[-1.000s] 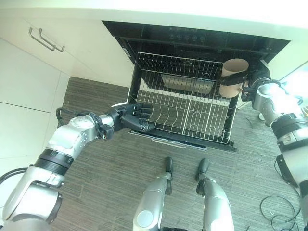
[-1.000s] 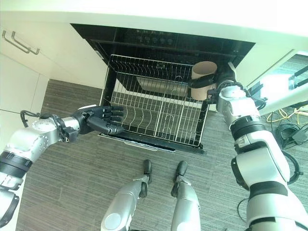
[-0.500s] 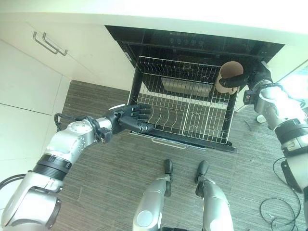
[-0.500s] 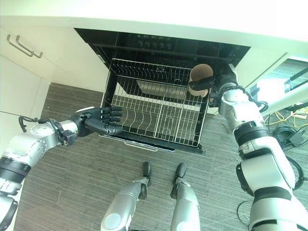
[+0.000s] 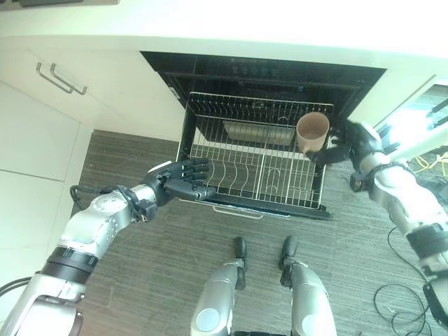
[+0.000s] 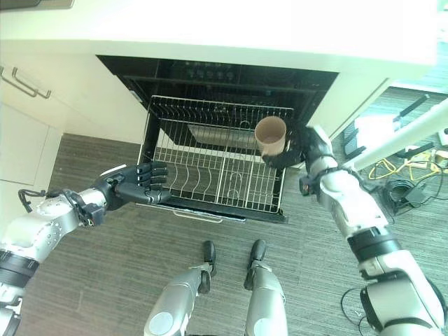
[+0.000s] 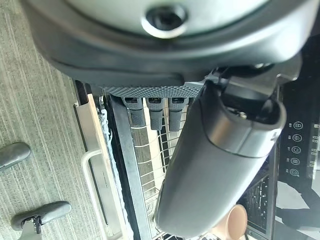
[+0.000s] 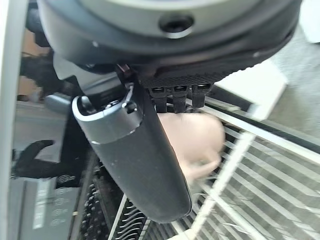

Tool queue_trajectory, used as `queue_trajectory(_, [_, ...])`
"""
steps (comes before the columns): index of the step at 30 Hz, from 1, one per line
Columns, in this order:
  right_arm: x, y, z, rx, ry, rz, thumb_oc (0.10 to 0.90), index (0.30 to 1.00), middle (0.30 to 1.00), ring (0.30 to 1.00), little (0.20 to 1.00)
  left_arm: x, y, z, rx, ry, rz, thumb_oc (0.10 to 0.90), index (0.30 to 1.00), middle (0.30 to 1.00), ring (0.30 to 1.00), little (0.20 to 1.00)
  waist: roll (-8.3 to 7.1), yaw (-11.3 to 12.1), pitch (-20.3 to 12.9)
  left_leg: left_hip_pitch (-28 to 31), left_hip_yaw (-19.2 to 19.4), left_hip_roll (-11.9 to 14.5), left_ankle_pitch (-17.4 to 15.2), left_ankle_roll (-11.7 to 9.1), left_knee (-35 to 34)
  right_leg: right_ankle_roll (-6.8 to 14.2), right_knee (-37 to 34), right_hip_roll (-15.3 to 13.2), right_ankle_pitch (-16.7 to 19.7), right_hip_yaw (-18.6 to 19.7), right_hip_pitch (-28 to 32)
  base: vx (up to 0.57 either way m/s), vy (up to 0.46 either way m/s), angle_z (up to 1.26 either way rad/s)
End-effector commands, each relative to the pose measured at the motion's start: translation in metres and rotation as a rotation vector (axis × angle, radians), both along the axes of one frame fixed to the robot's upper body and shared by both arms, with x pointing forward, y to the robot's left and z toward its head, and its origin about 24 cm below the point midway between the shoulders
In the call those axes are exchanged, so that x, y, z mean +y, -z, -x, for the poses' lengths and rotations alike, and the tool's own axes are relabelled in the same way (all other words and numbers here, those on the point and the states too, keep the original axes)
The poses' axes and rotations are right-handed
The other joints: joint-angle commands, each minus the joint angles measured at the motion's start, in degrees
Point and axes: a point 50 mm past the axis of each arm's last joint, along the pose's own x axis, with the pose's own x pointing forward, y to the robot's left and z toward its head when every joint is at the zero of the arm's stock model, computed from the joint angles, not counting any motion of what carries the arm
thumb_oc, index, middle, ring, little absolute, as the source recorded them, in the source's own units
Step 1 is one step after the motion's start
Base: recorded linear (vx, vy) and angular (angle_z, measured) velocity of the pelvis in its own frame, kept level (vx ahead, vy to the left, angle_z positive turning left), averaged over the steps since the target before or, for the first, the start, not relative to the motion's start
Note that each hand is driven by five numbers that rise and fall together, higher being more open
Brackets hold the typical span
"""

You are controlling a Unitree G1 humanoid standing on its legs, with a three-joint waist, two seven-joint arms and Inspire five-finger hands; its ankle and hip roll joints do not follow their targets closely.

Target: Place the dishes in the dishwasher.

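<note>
Tan and round, the cup (image 5: 312,131) sits free of my right hand (image 5: 344,145), my open fingers drawing away from its side, with its open mouth tipped toward the camera. It is at the right rear corner of the wire rack (image 5: 210,147), which is pulled out of the open dishwasher (image 5: 168,66); it stands on the wires. My left hand (image 5: 180,187) holds nothing, fingers straight and spread by the rack's front left corner (I can't tell whether they touch the frame or just hover beside it).

I judge this as the loading step for this one cup, with the setting-down just done. Next I'd want to move my right hand clear without knocking the cup, or it could tip and roll across the rack.

Against a second ago, the cup has turned from standing nearly upright to showing its opening, and my right hand has let go of it and is pulling away to the side, while my left hand stays at the same corner
</note>
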Motion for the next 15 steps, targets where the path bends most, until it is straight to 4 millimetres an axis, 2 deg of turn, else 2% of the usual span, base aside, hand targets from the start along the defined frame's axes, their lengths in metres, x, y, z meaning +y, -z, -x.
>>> queue_trajectory(1, [0.008,-0.05,0.006,-0.28,-0.041,-0.013,0.8,0.9,0.9,0.9,0.9,-0.003,0.007,0.022,-0.049,-0.004,0.042,0.8,0.9,0.9,0.9,0.9,-1.55,0.4,-3.1,0.4,2.5,2.0,-7.7,-2.0,3.7,8.1,1.8,-2.9,-7.3,2.7,2.5,0.11,0.076,-0.05])
queue_trajectory(2, [0.003,-0.037,0.02,-0.309,-0.006,-0.043,0.8,0.9,0.9,0.9,0.9,-0.005,0.0,0.026,-0.139,-0.034,0.077,0.8,0.9,0.9,0.9,0.9,-2.19,0.1,-3.9,1.5,2.9,1.9,-8.2,-1.7,3.7,8.4,1.8,-3.2,-7.3,2.9,3.4,0.11,0.061,-0.1])
queue_trajectory(5, [0.002,-0.027,0.033,-0.326,0.01,-0.088,0.8,0.9,0.9,0.9,0.9,-0.005,-0.004,0.033,-0.222,-0.083,0.123,0.8,0.9,0.9,0.9,0.9,-3.08,-0.2,-5.2,3.1,3.4,1.9,-8.8,-1.3,3.7,8.8,1.8,-3.6,-7.3,3.0,5.0,0.12,0.045,-0.15])
queue_trajectory(6, [-0.001,-0.021,0.043,-0.346,0.039,-0.107,0.8,0.9,0.9,0.9,0.9,-0.005,-0.002,0.04,-0.266,-0.116,0.149,0.8,0.9,0.9,0.9,0.9,-3.94,-0.2,-6.8,4.8,3.6,1.6,-9.4,-0.9,3.7,9.1,1.8,-3.9,-7.4,3.2,6.7,0.16,0.049,-0.08])
queue_trajectory(10, [-0.007,-0.014,0.053,-0.341,0.072,-0.113,0.8,0.9,0.9,0.9,0.9,-0.005,0.0,0.049,-0.303,-0.141,0.169,0.8,0.9,0.9,0.9,0.9,-4.73,0.2,-9.3,6.9,4.0,1.3,-10.2,-0.3,3.7,9.7,1.8,-4.6,-7.3,2.9,9.0,0.11,0.041,-0.02])
queue_trajectory(15, [-0.014,-0.012,0.071,-0.414,0.119,-0.219,0.8,0.9,0.9,0.9,0.9,-0.004,-0.013,0.063,-0.454,-0.179,0.24,0.8,0.9,0.9,0.9,0.9,-5.66,1.0,-13.1,8.8,4.2,0.8,-11.2,0.6,3.7,10.1,1.8,-5.4,-7.1,2.1,12.0,0.08,0.049,-0.02])
